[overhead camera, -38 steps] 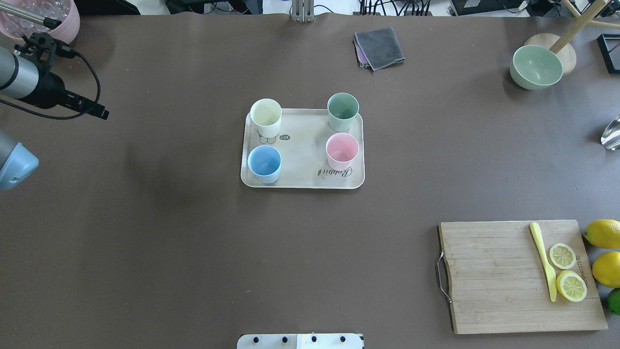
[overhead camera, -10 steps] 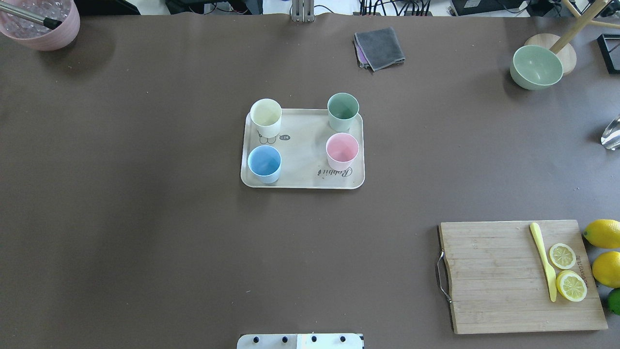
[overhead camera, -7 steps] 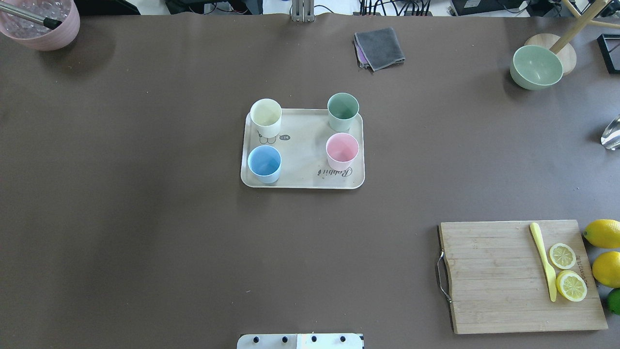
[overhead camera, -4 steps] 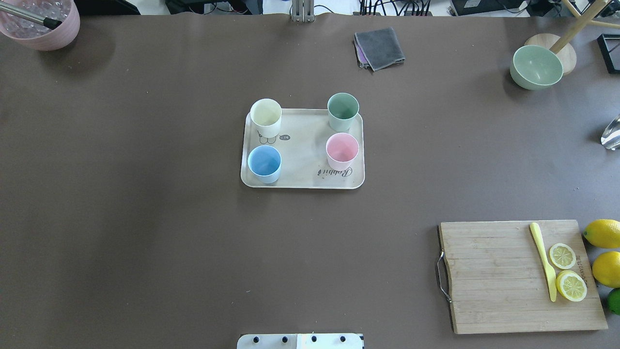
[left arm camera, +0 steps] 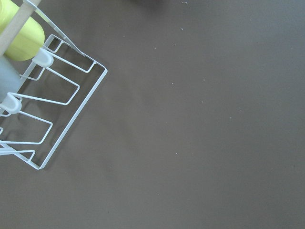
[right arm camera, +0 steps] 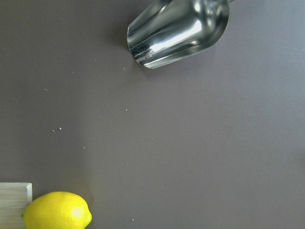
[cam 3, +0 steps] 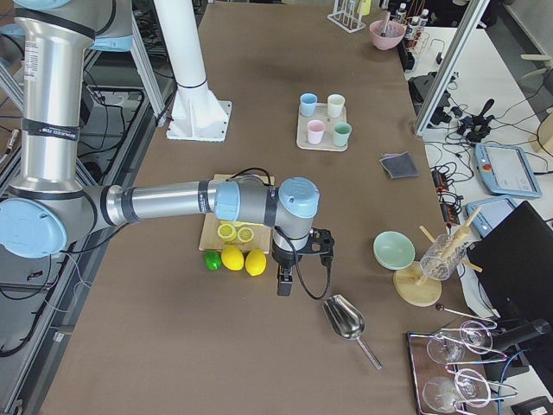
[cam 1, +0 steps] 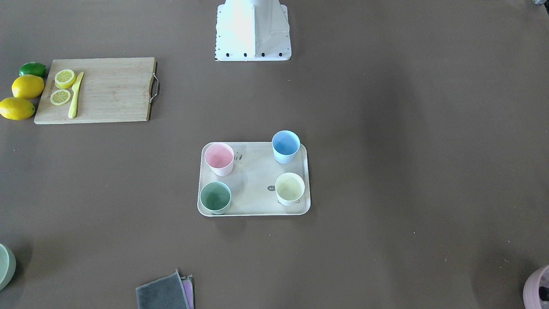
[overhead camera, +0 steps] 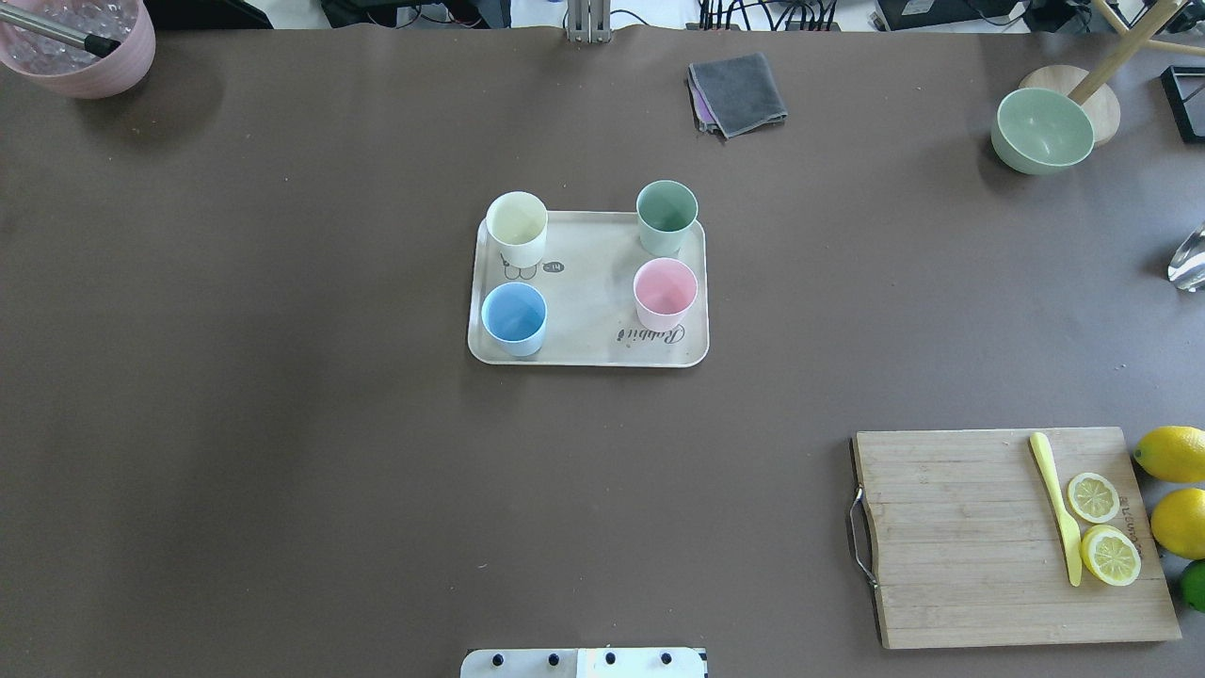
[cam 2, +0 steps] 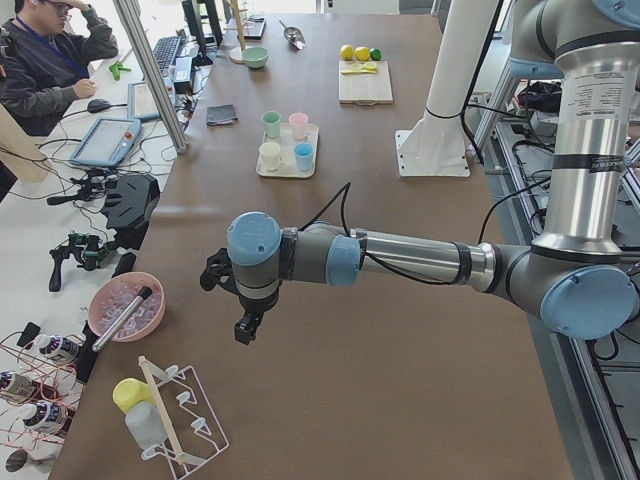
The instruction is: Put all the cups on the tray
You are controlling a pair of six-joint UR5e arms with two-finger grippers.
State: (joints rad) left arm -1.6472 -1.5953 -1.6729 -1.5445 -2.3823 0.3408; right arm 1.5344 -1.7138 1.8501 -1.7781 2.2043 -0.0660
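One mauve-pink pot sits at the far-left corner of the worktop in the overhead view. At the middle lies the tray, carrying all four cups upright, one near each corner: the pale yellow cup far left, the light blue cup near left, the sage green cup far right and the pink cup near right, just behind the "Rabbit" lettering. The cups stand apart from one another. Further right come a folded grey cloth, a sage-green bowl and the wooden cutting board, which holds a yellow knife and two lemon halves, with whole lemons and a lime just off its right edge. The arms appear only in the two side views. The left claw hangs over bare worktop well apart from the tray, near a white wire rack; the left wrist camera shows that rack and a yellow-capped bottle on it close up. The right claw hangs just beside the lemons at the other end, near a metal scoop, which the right wrist camera shows beside one lemon. I cannot tell from these side views whether either claw is released or clenched.
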